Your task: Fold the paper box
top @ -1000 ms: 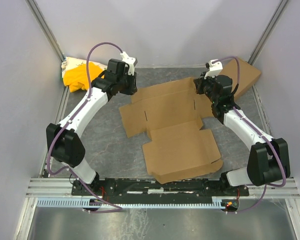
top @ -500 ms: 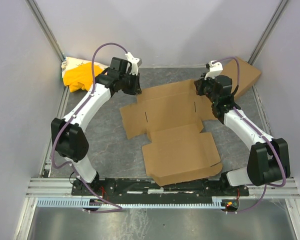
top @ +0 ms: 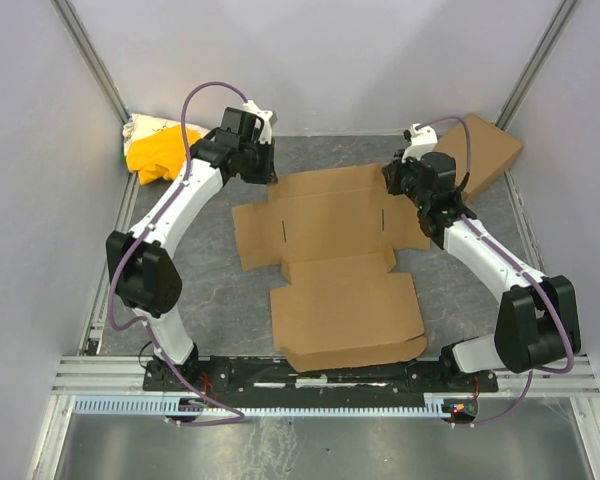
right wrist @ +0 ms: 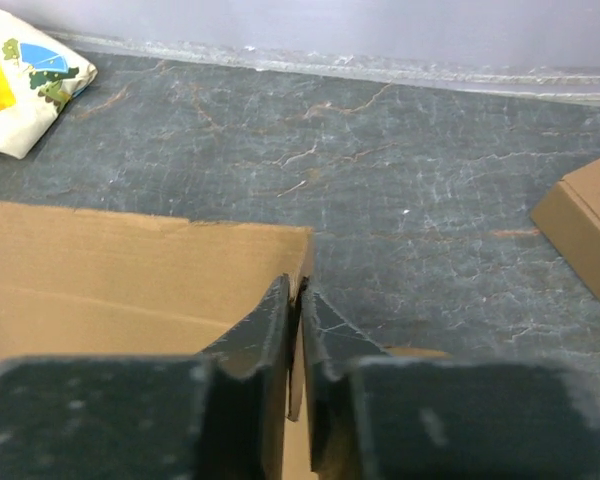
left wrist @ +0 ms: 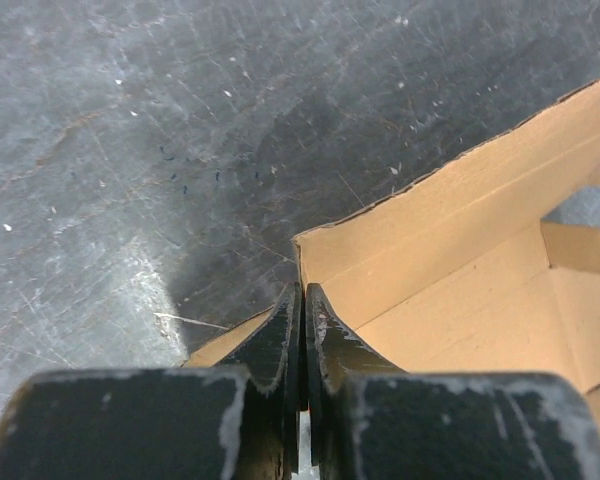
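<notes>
The paper box lies unfolded and mostly flat in the middle of the table, its large front panel nearest the arm bases. My left gripper is at the sheet's far left corner. In the left wrist view it is shut on the raised edge of a flap of the paper box. My right gripper is at the far right corner. The right wrist view shows it just opening, with a thin cardboard edge of the paper box between the fingers.
A yellow-and-white cloth bundle lies in the back left corner, also seen as the cloth in the right wrist view. A second brown cardboard box sits at the back right, close to the right arm. Grey walls enclose the table.
The left gripper has closed on the far left corner flap. The whole sheet has shifted left and a little toward the arm bases. The right gripper has begun to open.
</notes>
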Available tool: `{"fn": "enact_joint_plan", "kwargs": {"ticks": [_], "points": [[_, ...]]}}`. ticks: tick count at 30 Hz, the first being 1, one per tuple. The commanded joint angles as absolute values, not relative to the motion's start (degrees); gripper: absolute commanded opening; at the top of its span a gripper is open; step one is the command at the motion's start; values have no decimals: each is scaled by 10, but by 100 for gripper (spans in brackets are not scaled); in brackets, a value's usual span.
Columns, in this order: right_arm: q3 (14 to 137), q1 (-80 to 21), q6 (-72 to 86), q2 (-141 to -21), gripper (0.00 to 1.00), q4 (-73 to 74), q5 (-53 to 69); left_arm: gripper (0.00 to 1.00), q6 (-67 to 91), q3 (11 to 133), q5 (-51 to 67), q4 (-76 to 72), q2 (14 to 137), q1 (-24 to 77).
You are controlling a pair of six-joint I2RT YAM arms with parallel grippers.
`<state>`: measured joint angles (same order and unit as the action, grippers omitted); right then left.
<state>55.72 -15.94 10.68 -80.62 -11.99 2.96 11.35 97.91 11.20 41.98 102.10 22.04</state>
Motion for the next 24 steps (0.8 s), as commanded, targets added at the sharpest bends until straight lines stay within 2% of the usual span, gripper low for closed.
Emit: {"fn": "enact_joint_plan", "kwargs": {"ticks": [1, 3, 6, 10, 17, 24], "points": [[599, -175, 119, -790, 22, -106, 47, 5, 134, 1020, 63, 402, 1000, 228], [609, -175, 118, -787, 32, -90, 46, 5, 121, 1024, 42, 395, 990, 227], [622, -175, 119, -780, 39, -66, 45, 6, 97, 1006, 33, 354, 962, 231], [644, -175, 120, -763, 45, -34, 39, 6, 62, 938, 29, 244, 902, 246], [682, -174, 115, -721, 54, 36, -7, 6, 51, 733, 40, 13, 781, 251], [723, -174, 104, -720, 56, 128, -16, 7, 4, 590, 31, -98, 726, 264]]}}
